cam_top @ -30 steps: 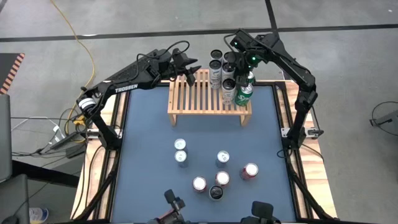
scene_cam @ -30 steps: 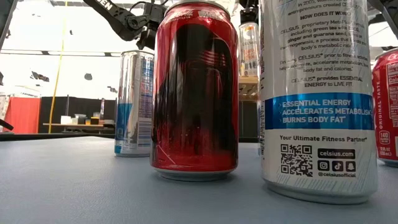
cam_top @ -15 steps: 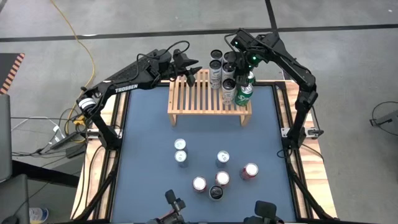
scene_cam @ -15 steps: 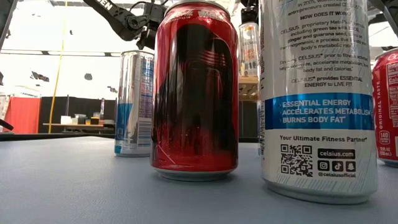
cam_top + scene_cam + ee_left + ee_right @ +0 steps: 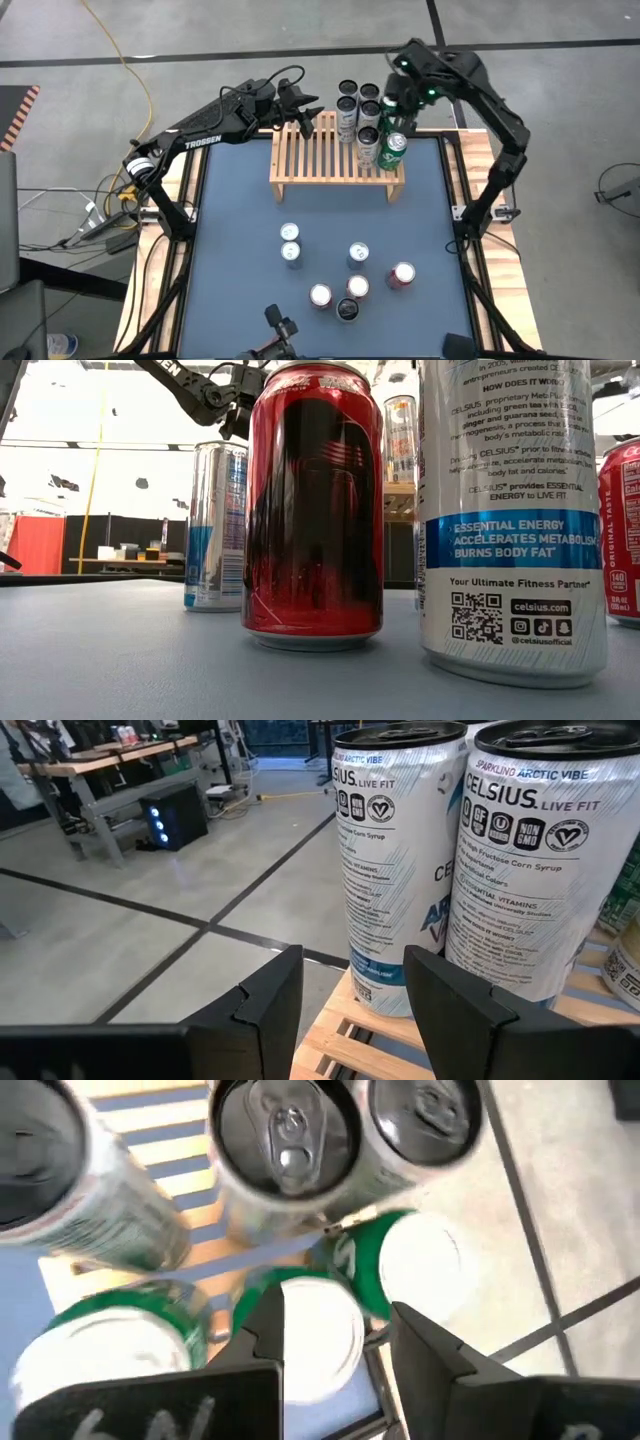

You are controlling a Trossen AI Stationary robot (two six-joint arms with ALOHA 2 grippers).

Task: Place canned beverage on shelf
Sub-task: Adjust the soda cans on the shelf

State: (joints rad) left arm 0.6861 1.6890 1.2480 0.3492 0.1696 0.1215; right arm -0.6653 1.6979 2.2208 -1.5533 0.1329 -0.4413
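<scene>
The light-wood slatted shelf point(image 5: 335, 155) stands at the table's far side. Several cans stand upright at its right end: white and black tall cans point(image 5: 348, 104) and green cans point(image 5: 393, 147). My right gripper point(image 5: 392, 103) holds a green can above the far right cans; its wrist view looks down on the green cans' tops point(image 5: 315, 1325). My left gripper point(image 5: 305, 115) is open and empty over the shelf's far edge, left of the cans, and faces two white Celsius cans point(image 5: 400, 870) standing on the slats point(image 5: 345, 1030).
Several loose cans stand on the blue table's near half, among them two silver ones point(image 5: 290, 242), a teal one point(image 5: 358, 255) and a red one point(image 5: 402, 275). In the low view a red can point(image 5: 315, 510) and a white Celsius can point(image 5: 510, 510) stand close by.
My right gripper has drawn back from over the cans at the shelf's right end, toward the table's far right corner. The cans on the shelf stay upright in place.
</scene>
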